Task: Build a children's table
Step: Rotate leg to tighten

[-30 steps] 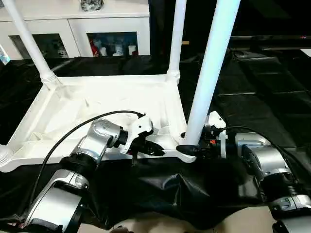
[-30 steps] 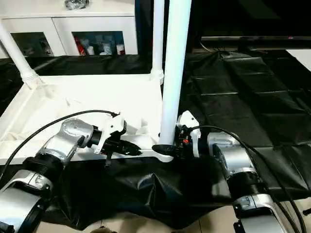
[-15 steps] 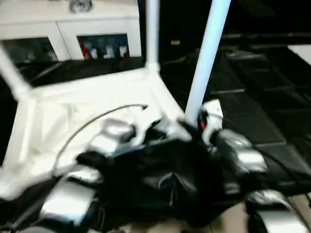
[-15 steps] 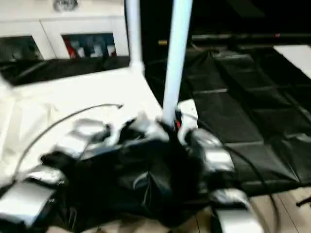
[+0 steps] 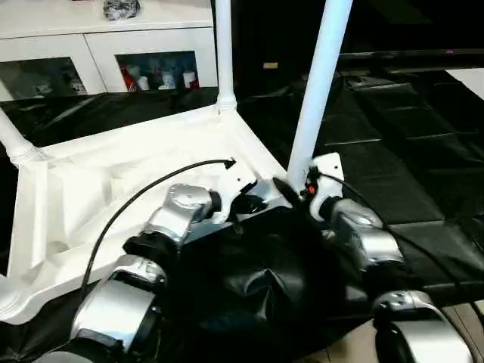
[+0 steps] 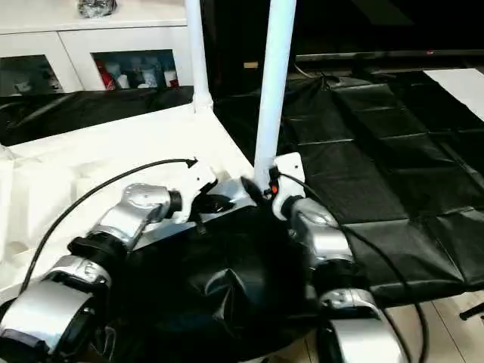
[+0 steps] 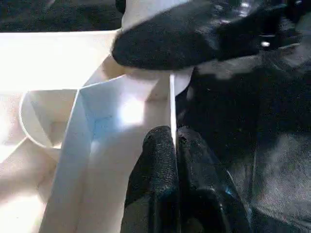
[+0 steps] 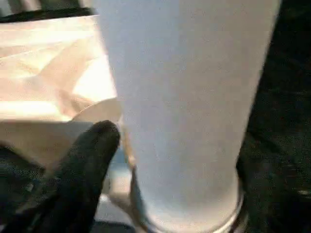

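Observation:
The white tabletop lies upside down on black cloth, ribbed underside up. Three white legs stand in its corner sockets: back left, back right and near right. My left gripper is shut on the thin near rim beside that near right corner; in the left wrist view its fingers pinch the rim wall. My right gripper is at the base of the near right leg, open, with one finger standing just off the tube by the socket collar.
A white cabinet with glass doors stands behind the tabletop. Black cloth spreads to the right and bunches up in front of the near rim. A black cable arcs over my left forearm.
The view has swung and tilted. The tabletop now sits at an angle, and the black cloth is bunched higher over its near rim. Both grippers stay at the near right corner.

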You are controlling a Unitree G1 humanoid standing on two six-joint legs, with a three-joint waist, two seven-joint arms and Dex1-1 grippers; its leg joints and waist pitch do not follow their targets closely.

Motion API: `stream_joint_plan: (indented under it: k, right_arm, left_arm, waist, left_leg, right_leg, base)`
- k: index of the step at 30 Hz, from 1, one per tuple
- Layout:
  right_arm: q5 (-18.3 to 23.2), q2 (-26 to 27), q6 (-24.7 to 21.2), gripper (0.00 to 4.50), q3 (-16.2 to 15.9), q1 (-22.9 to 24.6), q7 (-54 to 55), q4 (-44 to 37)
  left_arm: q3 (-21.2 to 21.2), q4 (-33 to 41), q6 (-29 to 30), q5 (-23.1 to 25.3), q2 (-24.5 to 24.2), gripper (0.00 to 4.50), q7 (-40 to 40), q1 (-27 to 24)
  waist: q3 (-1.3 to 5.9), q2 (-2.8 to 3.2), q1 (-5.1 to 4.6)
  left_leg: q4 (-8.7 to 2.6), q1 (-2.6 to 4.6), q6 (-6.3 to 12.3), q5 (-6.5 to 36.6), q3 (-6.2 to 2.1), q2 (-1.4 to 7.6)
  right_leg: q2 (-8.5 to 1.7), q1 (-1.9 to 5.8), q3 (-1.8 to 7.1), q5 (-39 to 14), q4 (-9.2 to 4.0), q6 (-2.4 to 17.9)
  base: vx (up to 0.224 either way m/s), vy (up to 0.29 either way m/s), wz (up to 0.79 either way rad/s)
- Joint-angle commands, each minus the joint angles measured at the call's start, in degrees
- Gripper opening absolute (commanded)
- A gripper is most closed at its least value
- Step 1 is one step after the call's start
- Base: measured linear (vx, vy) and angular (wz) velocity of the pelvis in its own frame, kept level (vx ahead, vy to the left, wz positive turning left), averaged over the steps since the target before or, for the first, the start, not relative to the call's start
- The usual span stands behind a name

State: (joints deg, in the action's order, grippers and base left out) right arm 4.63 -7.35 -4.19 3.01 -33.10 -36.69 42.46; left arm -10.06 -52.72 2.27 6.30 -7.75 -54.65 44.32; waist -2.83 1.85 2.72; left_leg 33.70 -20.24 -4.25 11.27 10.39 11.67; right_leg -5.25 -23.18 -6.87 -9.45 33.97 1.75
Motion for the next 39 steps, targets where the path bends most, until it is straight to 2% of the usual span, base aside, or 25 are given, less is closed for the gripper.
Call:
stream_joint_plan:
  k: [1, 2, 3, 4, 6, 7, 10, 11, 13, 14, 15, 17, 20, 27, 31, 32, 33, 34, 35, 37, 39]
  right_arm:
    - [0.8, 3.9, -0.5, 3.77, -8.2, 0.6, -9.2, -1.6]
    - [2.5, 0.1, -1.9, 3.77, -9.4, 2.2, -17.6, -5.7]
    - [2.5, 0.1, -1.9, 3.77, -9.4, 2.2, -17.6, -5.7]
    - [2.9, -0.6, -2.6, 3.77, -9.6, 2.6, -19.2, -6.5]
    - [3.2, -1.4, -3.1, 3.77, -9.8, 2.9, -20.7, -7.3]
    - [3.2, -2.2, -3.4, 3.77, -10.1, 3.3, -22.3, -8.1]
    - [4.3, -5.4, -5.9, 3.77, -11.2, 5.0, -28.4, -11.2]
    - [4.6, -6.8, -7.1, 3.77, -12.0, 5.9, -30.7, -12.9]
    - [4.8, -8.6, -8.5, 3.77, -13.1, 7.0, -33.6, -15.0]
    - [4.8, -8.7, -8.6, 3.53, -13.2, 7.0, -33.8, -15.2]
    - [4.5, -8.9, -8.4, 3.47, -13.3, 7.2, -33.8, -15.1]
    - [4.1, -9.1, -8.5, 3.44, -13.5, 7.2, -34.2, -14.8]
    - [4.0, -9.3, -9.1, 3.1, -13.8, 7.3, -34.8, -15.2]
    - [4.6, -9.1, -11.3, 2.64, -14.5, 8.0, -35.1, -17.3]
    - [3.9, -5.9, -11.1, 2.48, -12.5, 7.7, -28.6, -14.8]
    - [3.0, -3.3, -10.4, 2.48, -10.7, 7.0, -22.4, -12.3]
    - [2.4, -2.1, -10.3, 2.46, -9.8, 6.5, -19.0, -10.8]
    - [1.5, -0.9, -10.1, 2.46, -9.0, 5.7, -14.9, -8.8]
    - [1.2, -0.4, -10.1, 2.45, -8.8, 5.4, -13.3, -8.1]
    - [0.2, 1.2, -9.7, 2.44, -7.6, 4.3, -7.6, -5.5]
    - [1.1, 3.3, -9.7, 2.44, -5.2, 3.0, -2.2, -3.0]
  left_arm:
    - [-1.4, 3.4, -3.4, -2.5, 2.7, 0.0, -1.7, 1.1]
    - [-1.5, 4.3, -4.4, -3.1, 0.3, 0.0, -6.2, 0.4]
    - [-1.5, 4.3, -4.4, -3.1, 0.3, 0.0, -6.2, 0.4]
    - [-1.5, 4.5, -4.5, -3.3, -0.1, 0.0, -7.2, 0.1]
    - [-1.5, 4.8, -4.4, -3.5, -0.5, 0.0, -8.0, -0.1]
    - [-1.5, 5.0, -4.6, -3.5, -0.9, 0.0, -8.8, -0.3]
    - [-1.3, 5.3, -4.8, -3.5, -2.5, 0.0, -11.1, -1.0]
    - [-1.5, 6.1, -4.4, -3.9, -3.2, 0.0, -12.9, -1.4]
    - [-1.7, 7.3, -4.0, -4.6, -4.1, 0.0, -15.7, -2.1]
    - [-1.8, 7.4, -4.0, -4.6, -4.2, 0.0, -15.9, -2.2]
    - [-1.9, 7.6, -3.9, -4.5, -4.5, 0.0, -16.3, -2.4]
    - [-2.2, 7.7, -3.7, -4.5, -4.9, 0.0, -17.2, -2.6]
    - [-2.2, 8.1, -3.6, -4.6, -5.1, 0.0, -17.8, -2.9]
    - [-2.3, 9.5, -2.7, -4.6, -5.7, 0.0, -18.1, -3.7]
    - [-0.9, 7.5, -2.6, -4.0, -4.1, 0.0, -12.6, -2.4]
    - [-0.1, 6.2, -1.9, -3.6, -2.9, 0.0, -8.8, -1.3]
    - [0.1, 5.8, -1.6, -3.4, -2.4, 0.0, -7.3, -0.9]
    - [0.2, 5.2, -1.0, -3.1, -1.7, 0.0, -5.4, -0.4]
    - [0.3, 5.1, -0.7, -3.0, -1.4, 0.0, -4.7, -0.2]
    - [0.3, 4.4, -0.2, -2.5, -0.5, 0.0, -2.3, 0.3]
    - [0.2, 3.5, 0.2, -1.8, 0.8, 0.0, 0.8, 1.1]
  waist:
    - [3.83, -0.74, 0.32]
    - [3.76, -0.81, 0.37]
    - [3.82, -0.9, 0.68]
    - [3.81, -0.77, 0.63]
    - [3.74, -0.71, 0.78]
    - [3.75, -0.82, 0.93]
    - [3.68, -0.98, 1.37]
    - [3.71, -1.38, 1.44]
    - [3.69, -1.24, 1.9]
    - [3.74, -1.19, 2.05]
    - [3.77, -1.4, 2.14]
    - [3.67, -1.27, 2.38]
    - [3.63, -1.26, 2.3]
    - [3.75, -1.35, 2.37]
    - [3.59, -1.5, 2.28]
    - [3.53, -1.44, 2.13]
    - [3.4, -1.25, 1.98]
    - [3.38, -1.34, 1.74]
    - [3.36, -1.43, 1.44]
    - [3.37, -1.32, 0.9]
    - [3.47, -1.36, 0.61]
  left_leg:
    - [-3.37, -0.41, 6.36, 8.2, -0.36, 1.42]
    - [-3.45, -0.31, 6.47, 8.2, -0.35, 1.46]
    - [-3.28, -0.32, 7.09, 8.2, -0.24, 1.5]
    - [-3.34, -0.49, 7.08, 8.1, -0.31, 1.64]
    - [-3.36, -0.24, 6.66, 8.9, -0.24, 1.72]
    - [-3.42, -0.15, 6.12, 9.1, -0.28, 1.75]
    - [-3.43, -0.09, 6.15, 9.2, -0.26, 1.8]
    - [-3.44, -0.14, 6.12, 9.1, -0.21, 1.76]
    - [-3.46, -0.24, 6.33, 8.7, -0.29, 1.87]
    - [-3.46, -0.16, 6.38, 8.5, -0.29, 1.89]
    - [-3.44, -0.09, 6.22, 8.2, -0.22, 1.88]
    - [-3.51, -0.04, 5.34, 8.5, -0.25, 1.78]
    - [-3.6, -0.03, 4.89, 8.9, -0.34, 1.84]
    - [-3.54, -0.04, 5.01, 7.6, -0.3, 1.87]
    - [-3.61, -0.02, 4.4, 8.6, -0.3, 1.77]
    - [-3.6, -0.06, 4.14, 8.7, -0.28, 1.71]
    - [-3.8, 0.27, 3.06, 9.9, -0.46, 1.7]
    - [-3.88, 0.41, 2.18, 10.8, -0.52, 1.58]
    - [-4.04, 0.2, 1.7, 11.2, -0.74, 1.53]
    - [-3.97, 0.39, 1.46, 11.7, -0.68, 1.44]
    - [-3.94, 0.4, 1.71, 11.5, -0.66, 1.47]
  right_leg:
    - [-3.64, 3.85, 3.2, -14.2, -4.3, 11.2]
    - [-3.54, 3.77, 3.16, -14.5, -4.43, 11.1]
    - [-3.47, 3.9, 3.16, -14.1, -4.31, 11.2]
    - [-3.59, 3.87, 3.2, -13.9, -4.12, 11.4]
    - [-3.61, 3.53, 3.15, -15.2, -4.34, 11.5]
    - [-3.67, 3.54, 3.17, -16.2, -4.43, 11.2]
    - [-3.67, 3.51, 3.27, -16.8, -4.46, 10.8]
    - [-3.62, 3.49, 3.24, -16.8, -4.41, 10.6]
    - [-3.74, 3.59, 3.32, -16.8, -4.28, 10.2]
    - [-3.75, 3.5, 3.32, -16.8, -4.34, 10.1]
    - [-3.74, 3.35, 3.32, -16.8, -4.33, 10.1]
    - [-3.84, 3.31, 3.28, -18.5, -4.53, 9.6]
    - [-3.8, 3.29, 3.26, -19.0, -4.58, 9.3]
    - [-3.78, 3.32, 3.3, -16.5, -4.24, 9.9]
    - [-3.84, 3.26, 3.28, -19.1, -4.59, 9.1]
    - [-3.85, 3.11, 3.31, -19.8, -4.64, 8.8]
    - [-3.97, 2.9, 3.2, -22.6, -5.07, 8.3]
    - [-3.99, 2.91, 3.18, -24.5, -5.26, 7.6]
    - [-3.96, 3.21, 3.02, -25.3, -5.31, 7.1]
    - [-3.96, 2.92, 3.08, -25.6, -5.55, 7.0]
    - [-3.91, 2.92, 3.23, -24.4, -5.49, 7.3]
  base:
    - [0.0, 0.0, 0.0]
    - [0.0, 0.0, 0.0]
    - [0.0, 0.0, 0.0]
    - [0.0, 0.0, 0.0]
    - [0.0, 0.0, 0.0]
    - [0.0, 0.0, 0.0]
    - [0.0, 0.0, 0.0]
    - [0.0, 0.0, 0.0]
    - [0.0, 0.0, 0.0]
    - [0.0, 0.0, 0.0]
    - [0.0, 0.0, 0.0]
    - [0.0, 0.0, 0.0]
    - [0.0, 0.0, 0.0]
    - [0.0, 0.0, 0.0]
    - [0.0, 0.0, 0.0]
    - [0.0, 0.0, 0.0]
    - [0.0, 0.0, 0.0]
    - [0.0, 0.0, 0.0]
    - [0.0, 0.0, 0.0]
    - [0.0, 0.0, 0.0]
    - [0.0, 0.0, 0.0]
